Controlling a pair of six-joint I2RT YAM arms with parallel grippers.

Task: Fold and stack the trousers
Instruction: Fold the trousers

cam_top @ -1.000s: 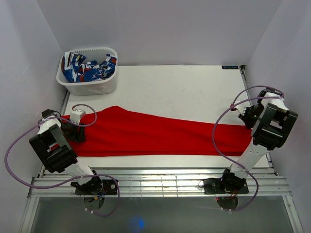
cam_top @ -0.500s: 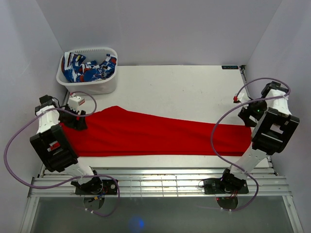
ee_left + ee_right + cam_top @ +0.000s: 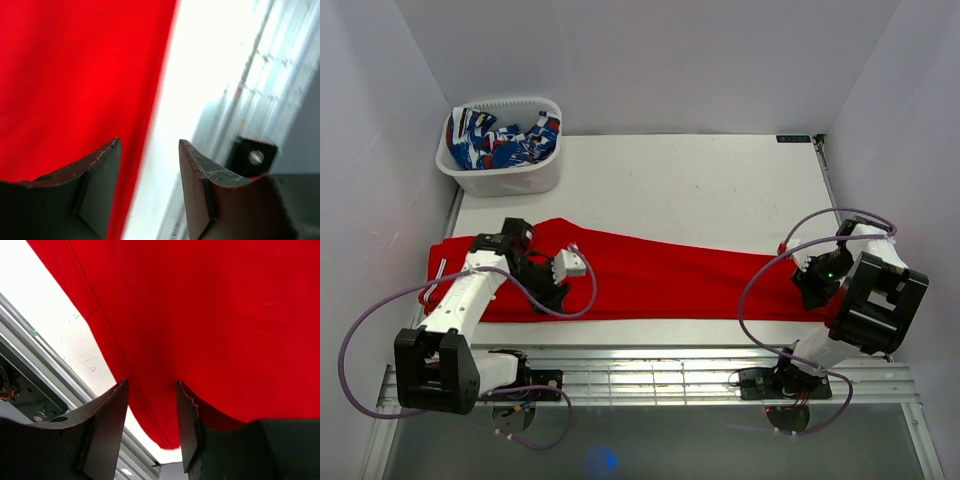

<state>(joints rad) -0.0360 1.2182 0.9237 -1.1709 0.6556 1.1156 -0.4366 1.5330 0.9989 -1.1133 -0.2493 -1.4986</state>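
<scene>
The trousers (image 3: 670, 280) are seen as one plain, bright red piece of soft fabric, spread flat and lengthwise across the near part of the bench (image 3: 700, 180). Nearly the whole width is spanned. The cloth is broadest at the left end and narrows towards the right. The near edge is laid straight along the bench's front border, while the far edge slants.
</scene>
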